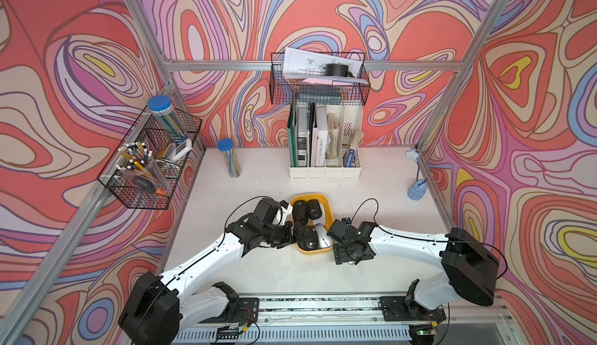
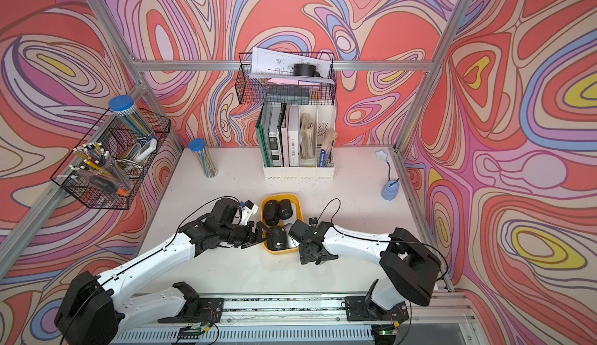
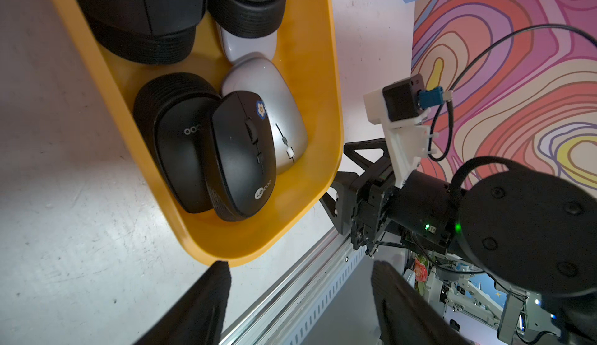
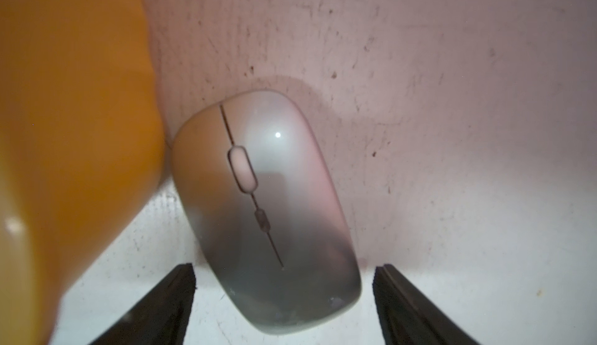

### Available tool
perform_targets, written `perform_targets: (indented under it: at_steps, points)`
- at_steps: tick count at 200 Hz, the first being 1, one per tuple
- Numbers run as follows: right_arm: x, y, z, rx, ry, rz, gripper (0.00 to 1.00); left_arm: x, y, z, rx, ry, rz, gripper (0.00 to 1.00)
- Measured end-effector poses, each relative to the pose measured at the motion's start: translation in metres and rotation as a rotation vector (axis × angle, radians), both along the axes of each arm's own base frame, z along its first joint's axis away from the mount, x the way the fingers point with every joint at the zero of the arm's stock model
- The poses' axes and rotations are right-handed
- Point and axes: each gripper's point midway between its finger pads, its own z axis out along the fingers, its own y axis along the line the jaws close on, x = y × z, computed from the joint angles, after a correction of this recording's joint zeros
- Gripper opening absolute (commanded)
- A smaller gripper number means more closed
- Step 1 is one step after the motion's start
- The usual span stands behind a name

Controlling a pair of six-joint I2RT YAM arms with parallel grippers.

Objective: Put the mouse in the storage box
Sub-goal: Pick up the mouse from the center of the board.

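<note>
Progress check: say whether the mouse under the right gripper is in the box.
Out: the mouse lies on the table beside the box, inside the open right gripper.

Silver-grey mouse, buttons up, lying outside, just beside the outer wall of shallow yellow storage box

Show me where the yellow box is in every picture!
Top view: storage box in the middle of the white table.
Top view: same spot.
Left wrist: fills much of the picture, black mice inside.
Right wrist: blurry orange wall beside the silver mouse.
Shared landmark: that white table under it.
</note>
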Motion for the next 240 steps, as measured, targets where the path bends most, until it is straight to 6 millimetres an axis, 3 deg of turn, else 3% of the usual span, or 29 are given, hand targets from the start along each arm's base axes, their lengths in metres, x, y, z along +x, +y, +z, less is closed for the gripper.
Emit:
perform_targets:
  at_steps: [106, 173, 215, 240]
  points:
    - [0.001, 0.003, -0.009, 0.047, 0.017, -0.055, 0.68, 0.001, -0.001, 0.0, 0.002, 0.003, 0.0, 0.75]
    - [-0.002, -0.031, -0.005, -0.044, 0.006, -0.21, 0.73, 0.002, -0.001, -0.001, 0.004, 0.007, 0.0, 0.75]
    - [0.001, -0.032, -0.003, -0.06, 0.009, -0.203, 0.83, 0.002, -0.001, -0.001, 0.005, 0.007, 0.0, 0.75]
    - [0.01, -0.033, 0.004, -0.074, -0.006, -0.198, 0.83, 0.002, -0.001, -0.001, 0.006, 0.002, -0.004, 0.75]
